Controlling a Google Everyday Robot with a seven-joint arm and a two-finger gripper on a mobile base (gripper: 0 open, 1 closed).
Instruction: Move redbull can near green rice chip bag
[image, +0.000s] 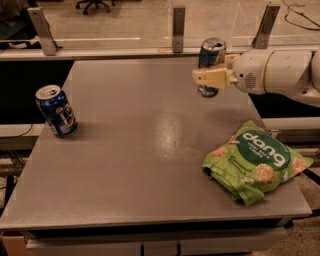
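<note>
The gripper (208, 79) was clamped around the redbull can (211, 52), holding it upright over the far right part of the table (150, 150). The green rice chip bag (255, 161) lay flat at the near right, well apart from it. A wider blue can (56, 110) stood over on the left edge.

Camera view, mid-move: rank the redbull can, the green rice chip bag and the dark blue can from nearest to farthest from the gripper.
1. redbull can: held in the gripper, above the far right part of the table.
2. green rice chip bag: lying at the near right, below the gripper in this view.
3. dark blue can: standing at the left edge, across the table.
</note>
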